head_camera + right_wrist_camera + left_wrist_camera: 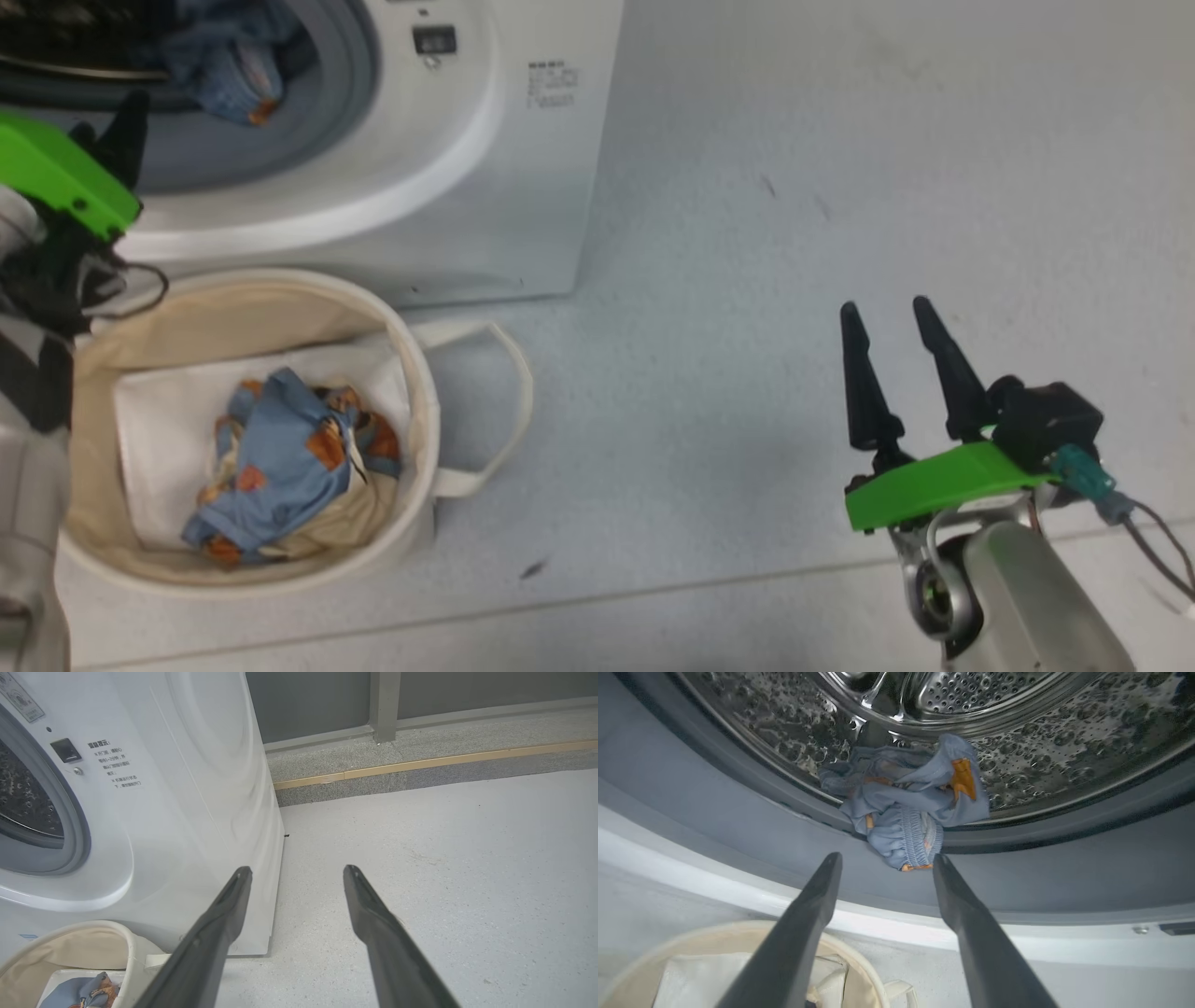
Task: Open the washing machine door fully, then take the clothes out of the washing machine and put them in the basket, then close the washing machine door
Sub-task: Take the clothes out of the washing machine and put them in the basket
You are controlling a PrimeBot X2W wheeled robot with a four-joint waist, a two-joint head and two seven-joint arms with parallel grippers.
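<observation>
Left tool (887, 857), wide and empty, points straight at the blue garment (915, 802) draped over the grey seal (738, 826) just ahead; right tool (885, 306), also wide, well apart

washing machine (485, 159) mouth open, light blue garment (906, 807) bunched on the drum lip. basket (422, 448) upright just in front, blue-orange garment (280, 457) crumpled inside.

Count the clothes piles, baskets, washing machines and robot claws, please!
Clothes piles: 2 (drum pile, basket pile)
Basket: 1
Washing machine: 1
Claws: 2 (left claw, right claw)
Total: 6
</observation>
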